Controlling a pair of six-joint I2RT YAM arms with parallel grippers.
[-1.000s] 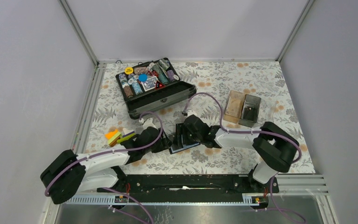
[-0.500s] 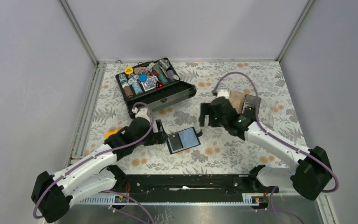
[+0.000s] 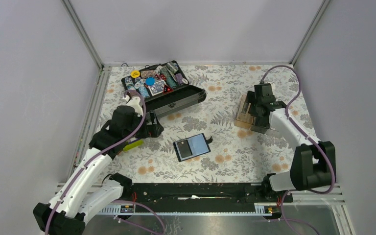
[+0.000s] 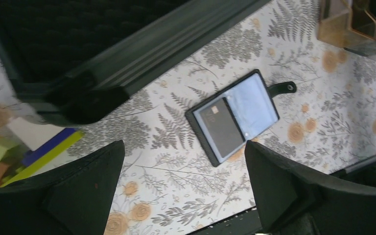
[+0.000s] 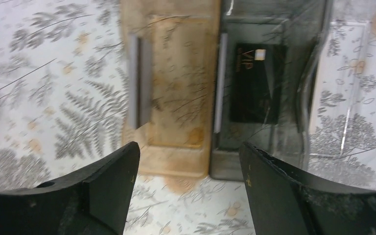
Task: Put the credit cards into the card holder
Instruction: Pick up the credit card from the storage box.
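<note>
My left hand (image 4: 183,145) is spread wide, with nothing between its two black fingers, only the fern-and-flower patterned cloth of the desk (image 3: 225,93) showing below. From above, this hand is by the near left corner of the large black chip case (image 3: 174,104), which lies open and full of round chips. Under the left finger there is a small heap of flat coloured pieces (image 4: 29,137), white, blue, yellow-green and orange. I cannot tell whether they are cards.

The small black folding card holder with blue-grey inner pockets (image 4: 236,116) lies flat and open on the cloth, in front of the chip case and between my two arms, well apart from both hands. Its snap strap sticks out from its right edge. A dark card (image 4: 220,128) fills the left pocket, and the right pocket shows only pale blue-grey.

My right hand (image 5: 189,145) is also open and holds nothing. It hangs over the clear acrylic tray (image 5: 176,161) on the right side of the desk, fingers pointing down at it. The tray has an amber-tinted compartment on the left and a smoky-grey one beside it. A black card with gold lettering and a small pale patch (image 5: 255,83) lies flat in the grey compartment. The gap between my right fingers is over the near wall where the two compartments meet, and neither finger touches the tray as far as I can see.
</note>
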